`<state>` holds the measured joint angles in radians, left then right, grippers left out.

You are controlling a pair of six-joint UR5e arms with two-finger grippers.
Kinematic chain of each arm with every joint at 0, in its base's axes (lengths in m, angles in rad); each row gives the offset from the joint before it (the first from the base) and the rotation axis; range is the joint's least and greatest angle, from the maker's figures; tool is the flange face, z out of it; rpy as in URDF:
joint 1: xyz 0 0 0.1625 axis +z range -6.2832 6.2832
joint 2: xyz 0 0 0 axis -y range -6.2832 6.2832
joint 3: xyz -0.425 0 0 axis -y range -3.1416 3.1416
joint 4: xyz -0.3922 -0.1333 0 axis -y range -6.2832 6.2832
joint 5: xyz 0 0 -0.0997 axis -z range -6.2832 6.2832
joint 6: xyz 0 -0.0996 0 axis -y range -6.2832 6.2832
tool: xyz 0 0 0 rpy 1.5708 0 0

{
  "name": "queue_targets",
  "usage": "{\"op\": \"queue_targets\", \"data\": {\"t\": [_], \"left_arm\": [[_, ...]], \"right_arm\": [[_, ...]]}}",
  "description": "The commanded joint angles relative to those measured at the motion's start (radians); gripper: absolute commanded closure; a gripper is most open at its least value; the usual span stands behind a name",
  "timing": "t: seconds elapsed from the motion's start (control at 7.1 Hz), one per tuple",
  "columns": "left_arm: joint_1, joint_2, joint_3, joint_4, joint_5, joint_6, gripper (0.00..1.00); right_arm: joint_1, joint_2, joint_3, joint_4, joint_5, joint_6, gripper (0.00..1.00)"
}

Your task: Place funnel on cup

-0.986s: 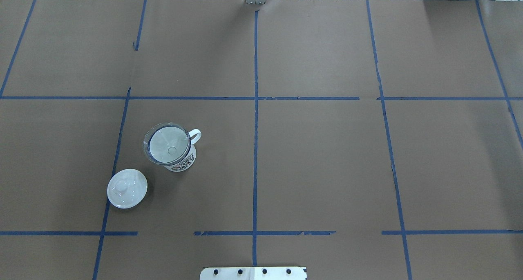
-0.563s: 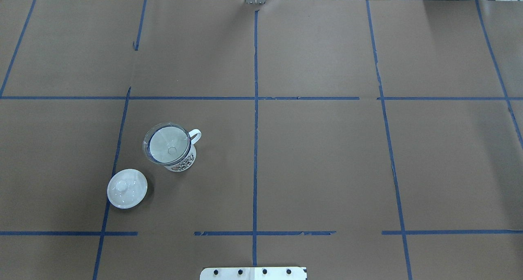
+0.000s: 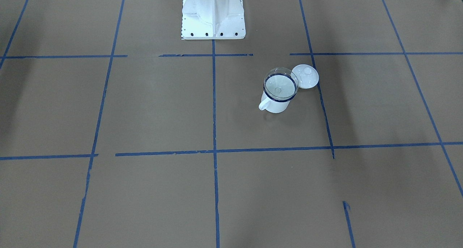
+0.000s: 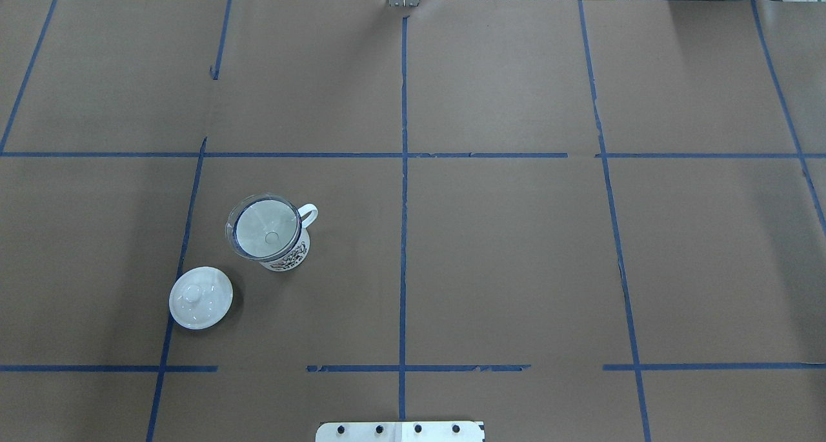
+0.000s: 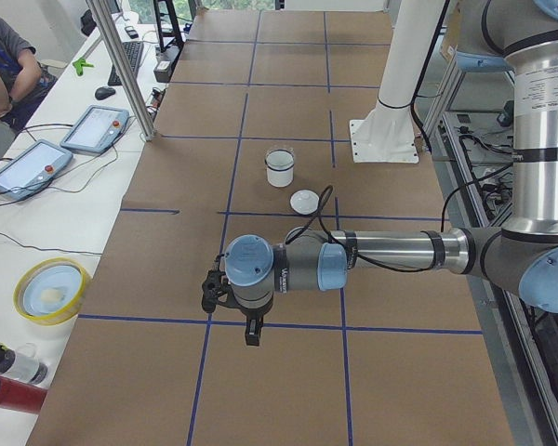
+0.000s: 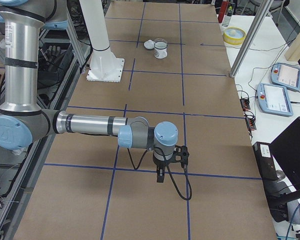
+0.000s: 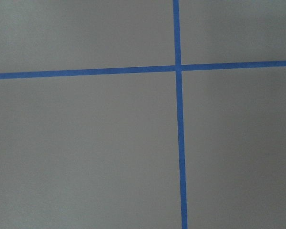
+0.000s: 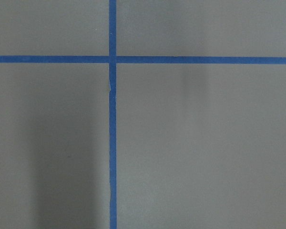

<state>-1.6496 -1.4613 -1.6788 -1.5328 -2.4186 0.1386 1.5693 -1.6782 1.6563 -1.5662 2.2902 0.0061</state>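
The table (image 4: 516, 268), covered in brown paper with a grid of blue tape, carries the cup (image 4: 287, 255) in its left half as the robot sees it. The left arm (image 5: 391, 251) stretches out level above the table, well apart from the cup on the cup's left. The right arm (image 6: 90, 124) stretches out the same way, well apart on the cup's right. The white robot base (image 3: 212, 12) stands on the robot's edge of the table, to the right of the cup.

The cup stands upright, its loop handle turned away from the robot and to the right. The funnel (image 4: 264, 229) sits in the cup's mouth, its clear cone resting on the dark blue rim and its spout pointing down inside. A white domed lid (image 4: 201, 297) lies near the cup, on the cup's left and toward the robot, not touching it.

The left gripper (image 5: 250, 325) and the right gripper (image 6: 161, 175) each point down over bare paper and tape, far from the cup. I cannot tell whether either claw is spread or pressed together.
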Motion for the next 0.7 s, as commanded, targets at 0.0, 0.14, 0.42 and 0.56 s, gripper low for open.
{"op": "queue_targets", "data": {"t": [0.0, 0.14, 0.42, 0.56], "left_arm": [[-0.001, 0.006, 0.005, 0.000, 0.021, -0.002, 0.00], [-0.002, 0.013, 0.007, 0.002, 0.021, -0.001, 0.00], [0.001, 0.004, -0.002, -0.003, 0.022, 0.003, 0.00], [0.001, -0.004, -0.009, -0.004, 0.021, 0.003, 0.00]], "right_arm": [[0.000, 0.000, 0.000, 0.000, 0.000, 0.000, 0.00], [0.000, 0.000, -0.001, 0.000, 0.000, 0.000, 0.00], [0.000, 0.000, 0.000, 0.000, 0.000, 0.000, 0.00], [0.000, 0.000, -0.001, 0.000, 0.000, 0.000, 0.00]]}}
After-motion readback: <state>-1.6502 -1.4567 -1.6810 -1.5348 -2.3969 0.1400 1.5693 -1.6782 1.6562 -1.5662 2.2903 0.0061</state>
